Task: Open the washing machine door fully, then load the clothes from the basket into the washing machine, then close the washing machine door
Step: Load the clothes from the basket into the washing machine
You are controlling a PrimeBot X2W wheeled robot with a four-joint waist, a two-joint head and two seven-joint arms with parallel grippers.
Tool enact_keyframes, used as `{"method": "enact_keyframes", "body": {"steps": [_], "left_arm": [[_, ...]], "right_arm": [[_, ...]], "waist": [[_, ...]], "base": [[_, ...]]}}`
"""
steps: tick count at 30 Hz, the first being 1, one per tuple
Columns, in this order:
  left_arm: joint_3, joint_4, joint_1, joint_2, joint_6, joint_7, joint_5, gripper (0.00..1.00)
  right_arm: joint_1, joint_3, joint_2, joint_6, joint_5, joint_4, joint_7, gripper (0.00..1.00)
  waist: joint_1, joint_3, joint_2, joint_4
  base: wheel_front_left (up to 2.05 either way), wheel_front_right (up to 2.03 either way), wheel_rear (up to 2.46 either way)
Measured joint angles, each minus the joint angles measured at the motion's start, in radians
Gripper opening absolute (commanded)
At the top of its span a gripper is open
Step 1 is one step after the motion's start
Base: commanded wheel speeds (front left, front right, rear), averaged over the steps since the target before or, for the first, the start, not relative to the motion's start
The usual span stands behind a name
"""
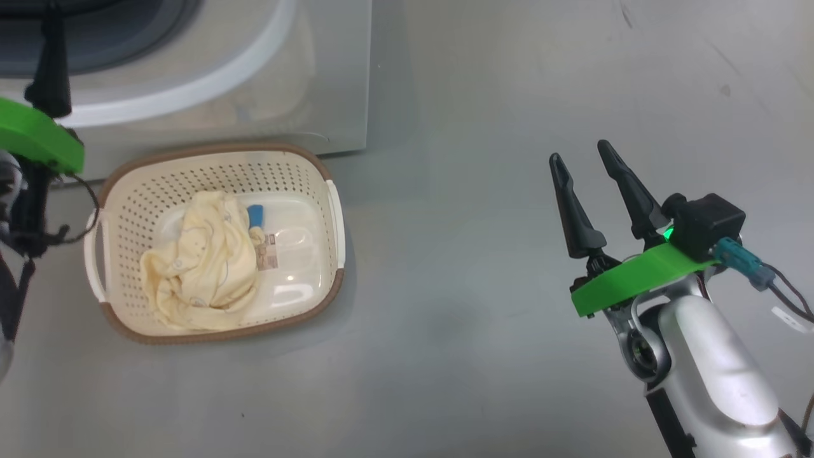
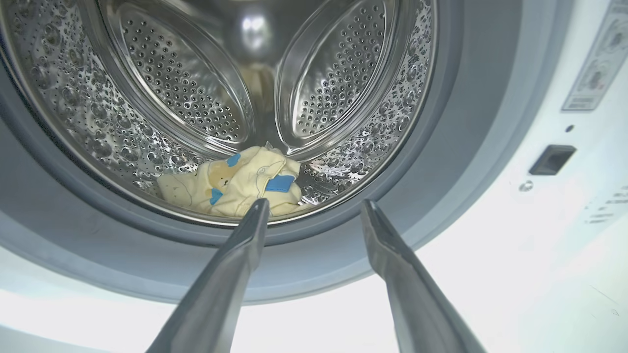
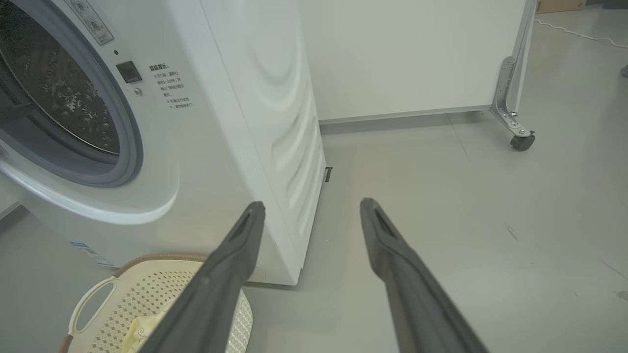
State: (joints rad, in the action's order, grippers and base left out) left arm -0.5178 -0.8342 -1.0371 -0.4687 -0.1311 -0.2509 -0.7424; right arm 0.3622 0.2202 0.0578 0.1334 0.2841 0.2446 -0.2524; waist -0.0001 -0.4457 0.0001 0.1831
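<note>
The washing machine [image 3: 245, 98] stands with its round opening uncovered; the washing machine door is out of view. In the left wrist view my left gripper [image 2: 315, 202] is open at the grey seal [image 2: 441, 162], with nothing between its fingers. Just beyond it, a pale yellow garment with blue trim [image 2: 240, 184] lies at the bottom of the steel drum [image 2: 122, 122]. On the floor in front of the machine sits the cream basket [image 1: 305, 191], holding more yellow clothes [image 1: 203, 261]. My right gripper [image 1: 580, 150] hangs open and empty over bare floor, well to the right of the basket.
A white panel on a castor leg [image 3: 515, 98] stands behind and to the right of the machine. Grey floor [image 1: 477, 318] stretches between the basket and my right arm. The latch slot [image 2: 552, 159] sits on the machine's front beside the opening.
</note>
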Motion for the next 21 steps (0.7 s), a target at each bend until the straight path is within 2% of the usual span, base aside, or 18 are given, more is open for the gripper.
{"method": "enact_keyframes", "body": {"steps": [7,21], "left_arm": [[0.072,0.127,0.242,0.022,0.003,0.0,0.012,1.0],[0.192,0.465,0.717,0.085,0.095,0.0,0.109,1.0]], "right_arm": [[-0.061,-0.002,0.017,0.0,0.001,0.019,0.0,1.0],[-0.163,-0.006,0.025,0.0,0.015,0.03,0.0,1.0]], "waist": [[0.0,0.132,0.0,-0.041],[-0.0001,0.341,0.0,-0.096]], "base": [[0.0,0.0,0.0],[0.0,0.0,0.0]]}}
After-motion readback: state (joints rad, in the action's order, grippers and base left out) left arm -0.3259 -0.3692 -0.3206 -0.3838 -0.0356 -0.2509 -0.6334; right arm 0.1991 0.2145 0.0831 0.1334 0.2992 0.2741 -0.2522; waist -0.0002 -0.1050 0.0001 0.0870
